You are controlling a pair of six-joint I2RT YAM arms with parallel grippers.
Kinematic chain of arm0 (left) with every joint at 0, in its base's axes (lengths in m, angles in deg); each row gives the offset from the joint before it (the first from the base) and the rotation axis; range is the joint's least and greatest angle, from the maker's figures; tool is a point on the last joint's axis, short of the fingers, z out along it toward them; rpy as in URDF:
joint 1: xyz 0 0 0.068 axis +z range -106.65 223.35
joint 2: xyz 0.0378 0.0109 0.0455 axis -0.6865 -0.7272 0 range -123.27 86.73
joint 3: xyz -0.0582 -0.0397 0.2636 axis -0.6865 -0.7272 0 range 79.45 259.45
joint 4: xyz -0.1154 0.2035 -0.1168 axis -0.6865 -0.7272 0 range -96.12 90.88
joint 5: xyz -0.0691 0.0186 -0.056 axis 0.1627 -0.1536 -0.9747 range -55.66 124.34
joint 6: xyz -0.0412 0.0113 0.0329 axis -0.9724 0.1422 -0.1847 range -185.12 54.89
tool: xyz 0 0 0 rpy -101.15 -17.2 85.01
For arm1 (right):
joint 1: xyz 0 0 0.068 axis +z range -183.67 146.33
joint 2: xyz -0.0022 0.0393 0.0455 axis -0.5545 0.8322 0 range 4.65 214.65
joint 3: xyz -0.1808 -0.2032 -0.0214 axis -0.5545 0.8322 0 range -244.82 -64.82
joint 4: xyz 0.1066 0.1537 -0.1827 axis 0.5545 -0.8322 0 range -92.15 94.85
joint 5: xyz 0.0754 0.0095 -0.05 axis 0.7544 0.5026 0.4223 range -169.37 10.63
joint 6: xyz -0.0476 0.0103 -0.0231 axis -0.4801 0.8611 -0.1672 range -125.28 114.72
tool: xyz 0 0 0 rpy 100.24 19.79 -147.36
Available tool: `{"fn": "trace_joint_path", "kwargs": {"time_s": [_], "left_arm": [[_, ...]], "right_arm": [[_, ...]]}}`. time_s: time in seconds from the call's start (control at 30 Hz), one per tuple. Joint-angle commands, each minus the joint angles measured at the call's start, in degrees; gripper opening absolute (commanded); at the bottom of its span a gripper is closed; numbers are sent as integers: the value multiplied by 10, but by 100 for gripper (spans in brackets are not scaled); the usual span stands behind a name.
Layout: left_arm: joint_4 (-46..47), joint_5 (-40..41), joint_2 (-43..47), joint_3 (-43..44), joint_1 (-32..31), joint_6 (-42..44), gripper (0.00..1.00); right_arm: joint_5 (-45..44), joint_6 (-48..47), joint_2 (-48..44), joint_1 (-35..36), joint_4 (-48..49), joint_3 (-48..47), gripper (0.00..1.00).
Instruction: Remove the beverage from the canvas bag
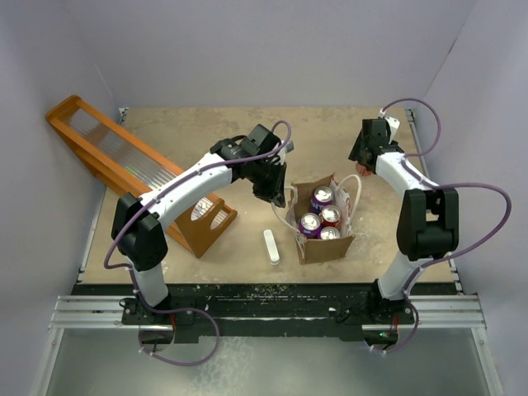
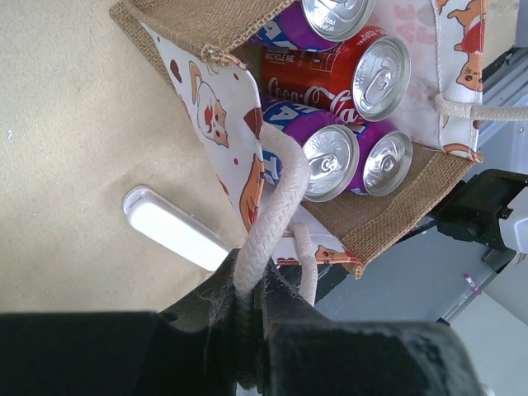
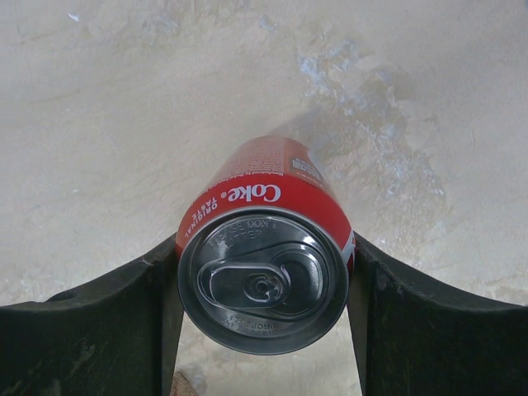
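Observation:
The canvas bag (image 1: 325, 249) stands open in the middle of the table, with brown ends and white printed sides (image 2: 221, 115). Several cans stand inside: purple ones (image 2: 330, 161) and a red Coke can (image 2: 326, 78). My left gripper (image 1: 276, 195) is at the bag's left side, shut (image 2: 252, 285) on a white rope handle (image 2: 279, 202). My right gripper (image 1: 364, 153) is behind and to the right of the bag, apart from it. In the right wrist view it is shut (image 3: 264, 276) on another red Coke can (image 3: 262, 194), upright over the bare tabletop.
A long orange wooden rack (image 1: 124, 161) lies slanted at the left under my left arm. A small white oblong object (image 1: 273, 246) lies on the table left of the bag's front; it also shows in the left wrist view (image 2: 173, 227). Grey walls enclose the table.

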Motion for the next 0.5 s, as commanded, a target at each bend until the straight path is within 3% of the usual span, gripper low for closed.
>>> {"fn": "trace_joint_path", "kwargs": {"time_s": [0.0,0.47], "left_arm": [[20,-10,23,-7,2,-10,1],[17,-15,21,-1,3,-1,3]], "right_arm": [[15,14,0,-2,38,-54,0],[7,6,42,-13,16,-79,0]]}}
